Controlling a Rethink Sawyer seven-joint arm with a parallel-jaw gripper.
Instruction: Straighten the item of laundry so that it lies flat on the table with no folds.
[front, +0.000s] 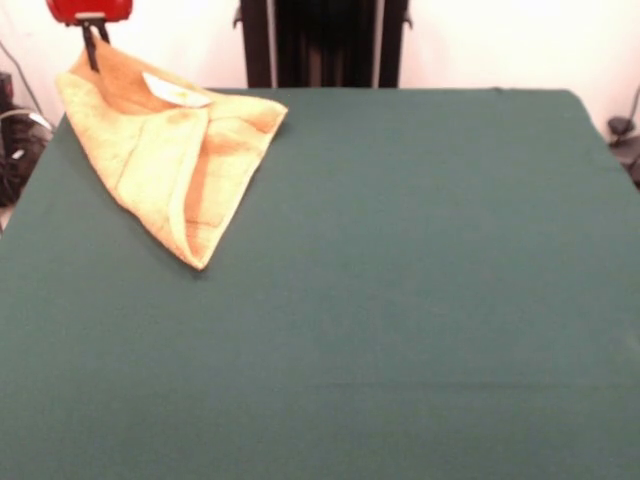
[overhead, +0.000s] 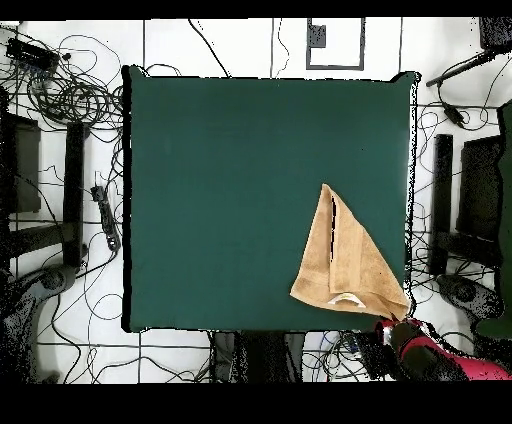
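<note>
Item one, gripper (front: 96, 42): hanging under its red housing at the far left corner of the table (front: 400, 300) in the front view, its dark fingers (front: 90, 50) narrowed and pinching the raised far corner of the towel (front: 170, 160). Item two, towel: orange-tan terry, lying folded into a triangle with its point reaching toward the near side, a white label loop (front: 176, 92) showing along its far edge, one fold running down the middle. Item three, table: dark green cloth, stretching away bare to the right of the towel; in the overhead view the towel (overhead: 345, 255) is sitting by the corner next to the red arm (overhead: 425, 352).
</note>
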